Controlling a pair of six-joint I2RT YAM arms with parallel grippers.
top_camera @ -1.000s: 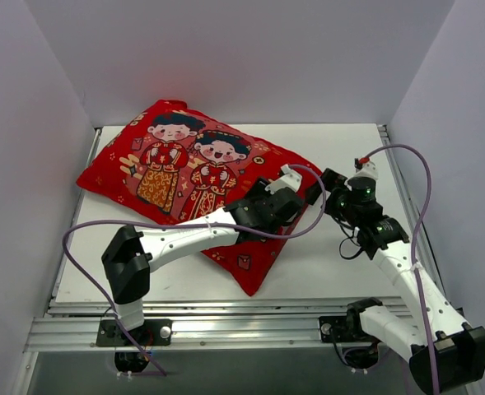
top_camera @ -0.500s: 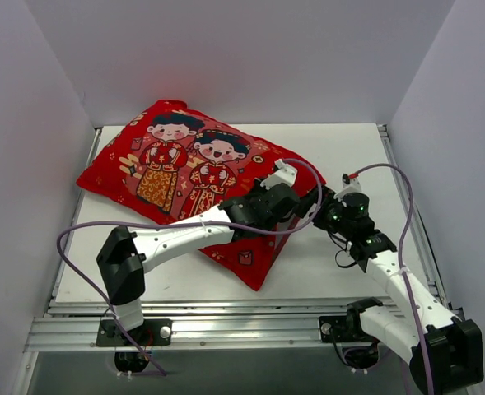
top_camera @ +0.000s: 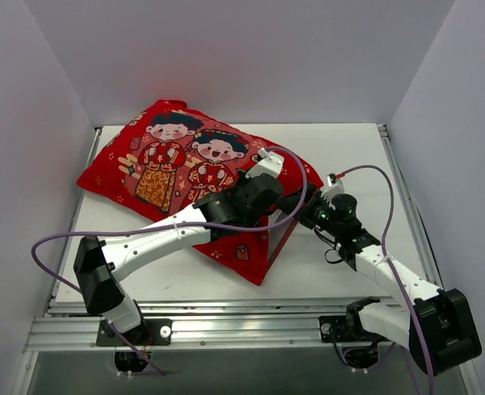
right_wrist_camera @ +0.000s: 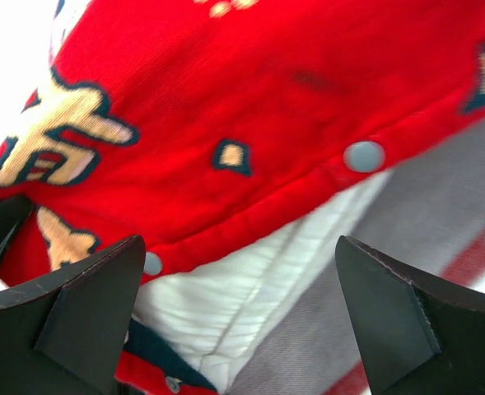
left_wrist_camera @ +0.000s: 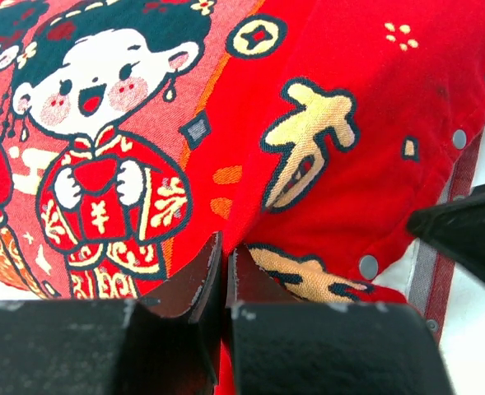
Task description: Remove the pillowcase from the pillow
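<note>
pillowcase: the bright red printed fabric pillowcase [top_camera: 184, 164] is lying across the left and middle of the flat white table [top_camera: 349, 156], its cartoon couple facing up.
left gripper: the black two-finger left gripper [left_wrist_camera: 224, 251] is pressing its jaws together on a fold of the red cloth beside the gold characters.
opening: the cover's right edge is gaping, its round grey snaps [right_wrist_camera: 364, 155] undone.
pillow: the plain white stuffed pillow [right_wrist_camera: 226, 288] is sitting inside the cover, showing only at that opening.
right gripper: the black right gripper [right_wrist_camera: 238, 247] is holding its jaws wide apart, framing the opening.
</note>
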